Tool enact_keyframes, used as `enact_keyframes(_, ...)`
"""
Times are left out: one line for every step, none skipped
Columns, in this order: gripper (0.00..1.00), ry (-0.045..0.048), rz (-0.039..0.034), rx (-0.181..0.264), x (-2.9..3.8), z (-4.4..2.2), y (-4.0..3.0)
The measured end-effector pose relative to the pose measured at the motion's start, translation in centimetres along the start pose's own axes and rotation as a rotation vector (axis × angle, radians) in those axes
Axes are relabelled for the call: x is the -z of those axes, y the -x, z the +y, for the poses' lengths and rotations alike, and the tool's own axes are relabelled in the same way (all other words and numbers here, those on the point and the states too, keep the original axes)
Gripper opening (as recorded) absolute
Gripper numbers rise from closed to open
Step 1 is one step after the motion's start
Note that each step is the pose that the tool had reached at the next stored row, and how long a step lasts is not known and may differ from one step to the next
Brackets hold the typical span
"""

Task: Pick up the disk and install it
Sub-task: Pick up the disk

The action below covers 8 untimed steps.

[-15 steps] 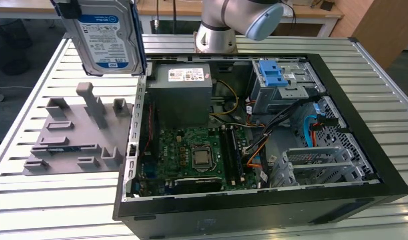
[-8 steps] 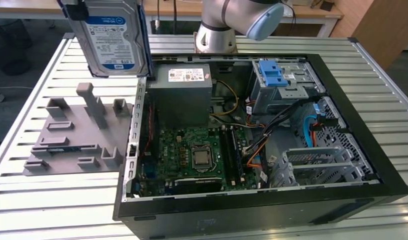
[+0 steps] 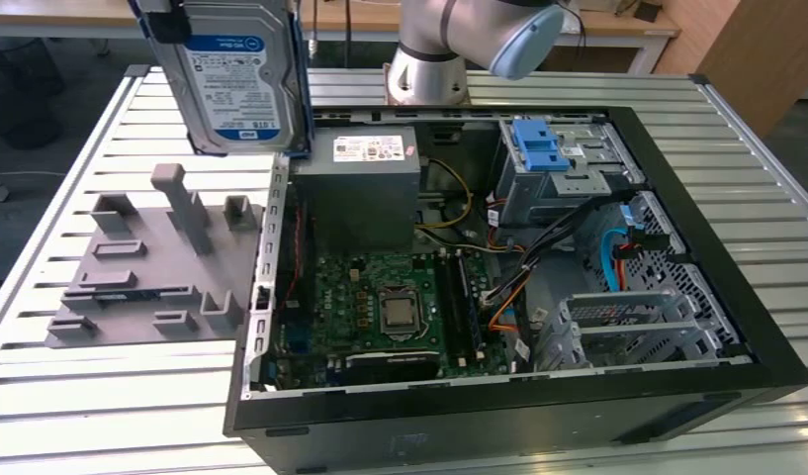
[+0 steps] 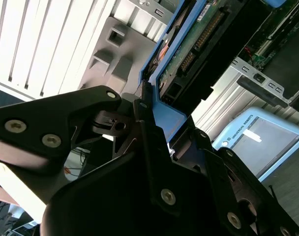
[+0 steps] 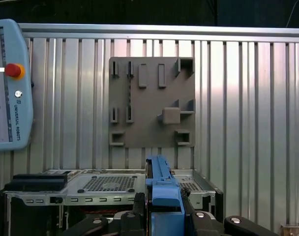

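Silver, blue-railed disk (image 3: 238,77) stands upright, apparently aloft.

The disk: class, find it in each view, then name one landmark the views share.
Exterior view: the disk hangs upright, label showing, at the exterior view's left, near the grey fixture plate.
First wrist view: the disk is edge-on, clamped in the gripper.
Second wrist view: the disk shows its circuit-board side.
Shared landmark: the grey fixture plate.

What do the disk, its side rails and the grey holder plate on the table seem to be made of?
The disk: silver metal casing with dull sheen, under a paper-like white-and-blue label. Its side rails: probably plastic, bright blue, smooth and moulded. The grey holder plate: likely plastic, perhaps printed; uniform matte grey with blocky slots.
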<state>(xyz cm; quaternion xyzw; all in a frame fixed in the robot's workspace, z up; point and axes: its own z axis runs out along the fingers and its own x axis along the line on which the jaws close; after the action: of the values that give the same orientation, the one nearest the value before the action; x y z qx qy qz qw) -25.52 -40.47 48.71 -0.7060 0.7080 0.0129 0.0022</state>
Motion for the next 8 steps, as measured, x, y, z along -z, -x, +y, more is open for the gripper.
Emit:
enact_keyframes(0.36, 0.0001, 0.0001, 0.0, 0.01, -0.15, -0.05)
enact_keyframes(0.36, 0.0, 0.0, 0.0, 0.01, -0.3, -0.1)
enact_keyframes(0.36, 0.0, 0.0001, 0.0, 0.01, -0.46, -0.15)
enact_keyframes(0.36, 0.0, 0.0001, -0.001, 0.02, -0.61, -0.2)
enact_keyframes(0.36, 0.0, 0.0001, -0.001, 0.02, -0.76, -0.24)
enact_keyframes(0.36, 0.0, 0.0001, -0.001, 0.02, -0.92, -0.3)
enact_keyframes(0.36, -0.0001, 0.0, -0.001, 0.02, -1.07, -0.34)
enact_keyframes(0.36, 0.0, 0.0001, -0.001, 0.03, -1.23, -0.39)
